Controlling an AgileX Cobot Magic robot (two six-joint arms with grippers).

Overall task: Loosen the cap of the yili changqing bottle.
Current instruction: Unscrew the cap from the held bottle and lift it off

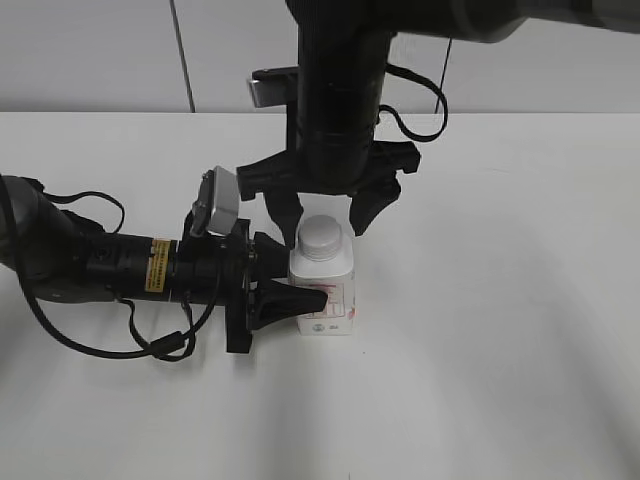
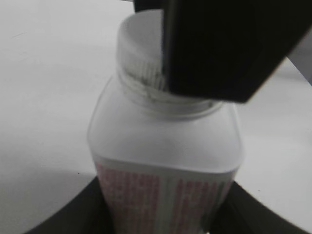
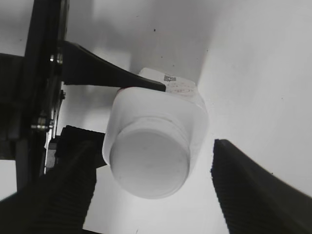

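A plain white table (image 1: 500, 380) runs back to a pale wall, and the bottle (image 1: 322, 290) stands upright near its middle; I place everything else from that bottle.

On the bottle's left, my left pincer (image 1: 285, 290) comes in low and level along the table. It is clenched on the bottle's body: one black finger lies across the front, on the red printed panel, and the other sits behind. From my left wrist I see the label panel rising straight out from between those fingers, so I judge the hold to be firm.

On top of the bottle, the cap (image 1: 322, 236) is seated flat on the neck. I see no gap or tilt, so nothing shows it has been loosened. From my left wrist one dark finger from above covers part of the cap's ribbed rim.

Above the bottle, my right pincer (image 1: 325, 215) hangs straight down, spread wide. From my right wrist its two ribbed pads (image 3: 258, 190) stand either side of the cap with white table showing between each pad and the rim, so they are not touching it.

As I judge it, bracing is done. Closing on the cap and turning it are left.
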